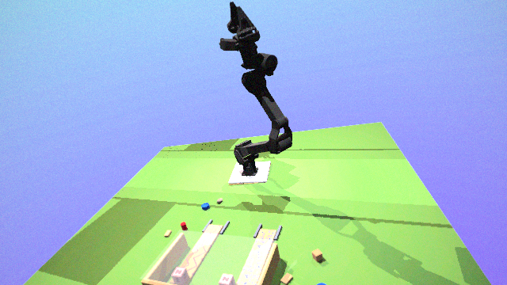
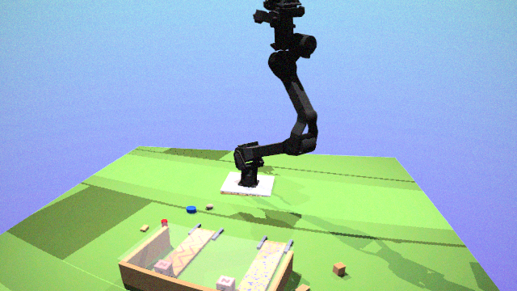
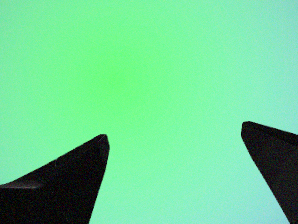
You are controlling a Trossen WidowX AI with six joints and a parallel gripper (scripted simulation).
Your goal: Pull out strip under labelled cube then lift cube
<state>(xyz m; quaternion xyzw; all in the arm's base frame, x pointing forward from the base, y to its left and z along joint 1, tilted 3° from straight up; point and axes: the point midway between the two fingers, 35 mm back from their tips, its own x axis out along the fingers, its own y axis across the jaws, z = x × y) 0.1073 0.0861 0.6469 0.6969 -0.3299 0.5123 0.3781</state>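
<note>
arm: one black arm (image 2: 296,117), reared up high over its white base plate (image 2: 264,187), wrist at the top of the exterior view
claw: claw (image 3: 174,139) wide open, nothing between the two dark fingers; wrist view shows only a blurred green-to-teal field behind them
claw position: far above the surface (image 2: 355,194), well apart from every object
strips: 2. zigzag strip (image 2: 190,250) (tan with pink/orange chevrons) and speckled strip (image 2: 264,263) (tan with blue flecks), lying parallel inside the tray
cubes: 2 pale pink cubes. One cube (image 2: 163,267) sits at the near end of the zigzag strip; the other cube (image 2: 225,283) sits just left of the speckled strip's near end, whether on the strip or beside it cannot be told
labels: second cube's top face carries a red mark that reads like "Z" or "N"; first cube also has a faint red mark, too small to read. Cannot tell which one counts as labelled
tray: wooden tray (image 2: 149,276), open toward the arm, walls on the left, right and near sides
grey bars: 4, in pairs, one pair (image 2: 206,231) flanking the far end of each strip
small blocks on surface: tan blocks, at least 4 (image 2: 339,268), scattered outside the tray
blue discs: 1 whole (image 2: 191,209) between tray and base; a second blue bit at the bottom edge of the top view
red cylinder: 1 (image 2: 164,222) at the tray's far left corner
</note>
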